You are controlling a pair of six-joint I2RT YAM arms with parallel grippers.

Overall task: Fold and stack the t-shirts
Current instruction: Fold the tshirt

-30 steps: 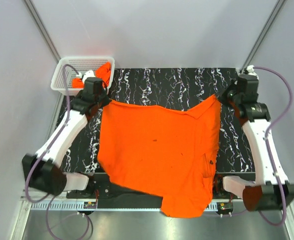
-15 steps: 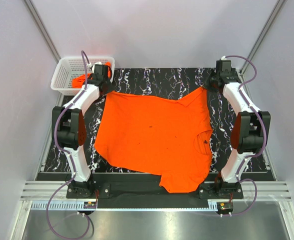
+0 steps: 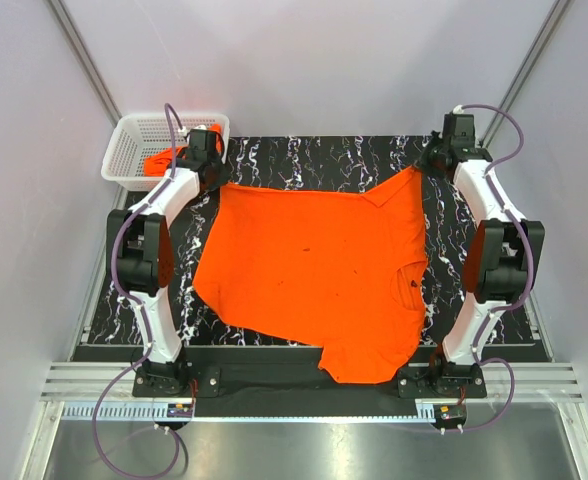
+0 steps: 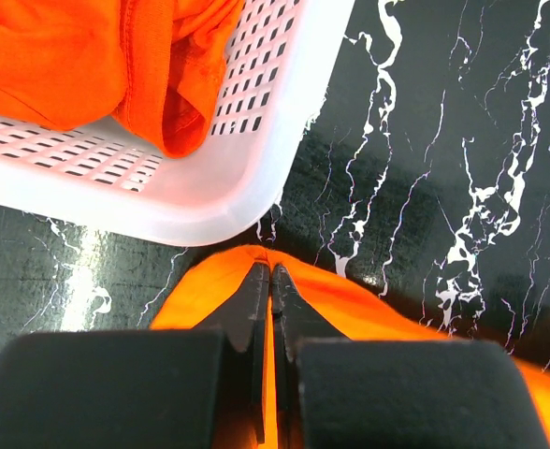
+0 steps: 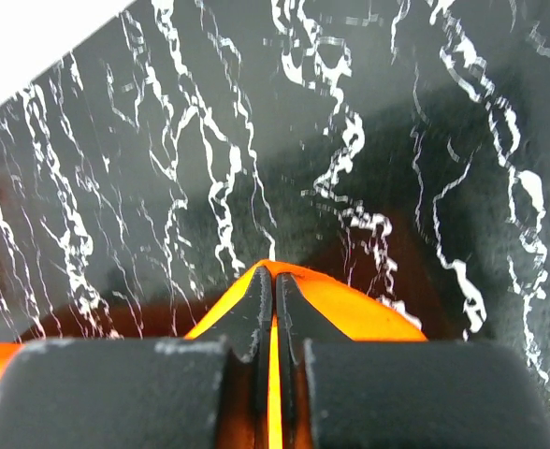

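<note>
A bright orange t-shirt [image 3: 314, 270] lies spread over the black marbled table, its near end hanging over the front edge. My left gripper [image 3: 217, 181] is shut on its far left corner, and the cloth [image 4: 340, 304] shows pinched between the jaws in the left wrist view. My right gripper [image 3: 421, 168] is shut on the far right corner, and the cloth [image 5: 369, 313] shows there in the right wrist view. More orange t-shirt cloth [image 3: 162, 160] lies crumpled in the white mesh basket [image 3: 134, 128], also in the left wrist view [image 4: 88, 56].
The basket [image 4: 247, 178] stands at the table's far left corner, right beside my left gripper. Grey walls close the back and sides. A metal rail [image 3: 304, 405] runs along the front below the arm bases.
Both arms have stretched out to the far side, pulling the shirt's far edge back and flatter. Over the last half second the right gripper moved a little outward to the right.
</note>
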